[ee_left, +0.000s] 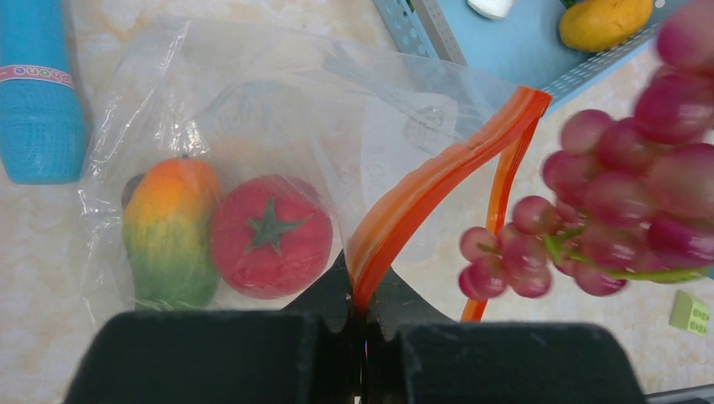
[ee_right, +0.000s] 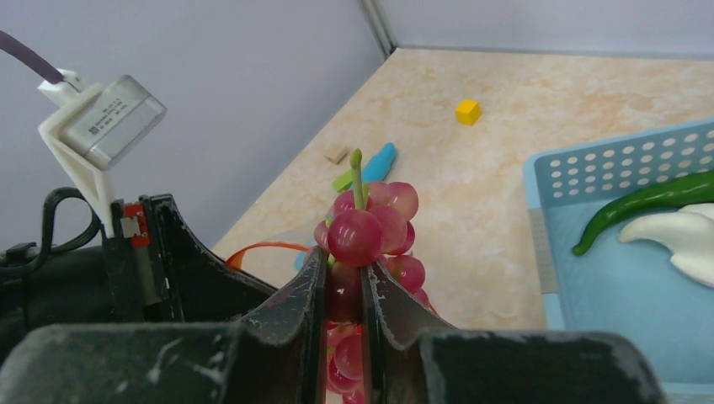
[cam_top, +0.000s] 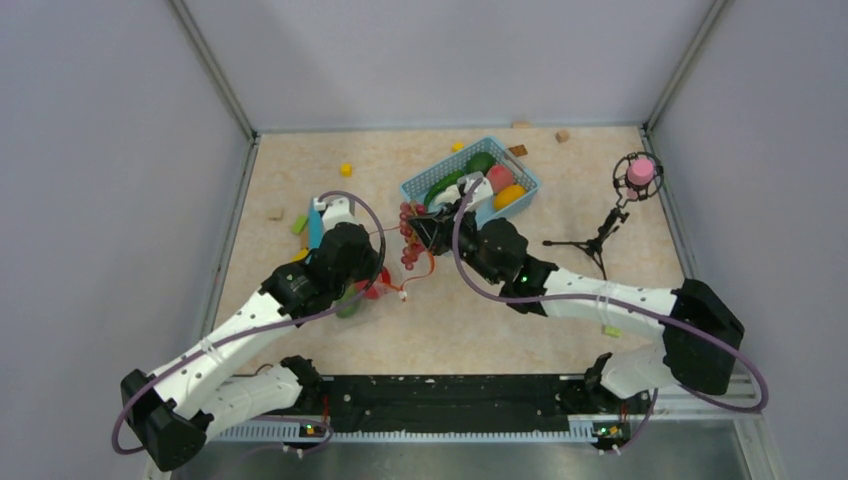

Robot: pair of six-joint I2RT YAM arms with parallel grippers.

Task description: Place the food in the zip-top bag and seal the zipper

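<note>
The clear zip-top bag (ee_left: 278, 109) lies on the table with a yellow-green mango (ee_left: 168, 231) and a red tomato (ee_left: 269, 236) inside. Its orange-red zipper (ee_left: 438, 177) arches up from the mouth, and my left gripper (ee_left: 364, 307) is shut on one strip of it. My right gripper (ee_right: 343, 278) is shut on the purple grapes (ee_right: 362, 227), pinching a berry near the stem. The bunch (ee_left: 606, 194) hangs in the air just right of the bag's open mouth. From above, the grapes (cam_top: 410, 240) sit between both grippers, left of the basket.
A light-blue mesh basket (cam_top: 440, 162) behind the right gripper holds a long green chili (ee_right: 648, 206), a pink peach, an orange fruit and a white piece. A light-blue stick (ee_left: 34, 93) lies left of the bag. A black tripod (cam_top: 600, 235) stands at right. Small blocks (ee_right: 467, 111) are scattered.
</note>
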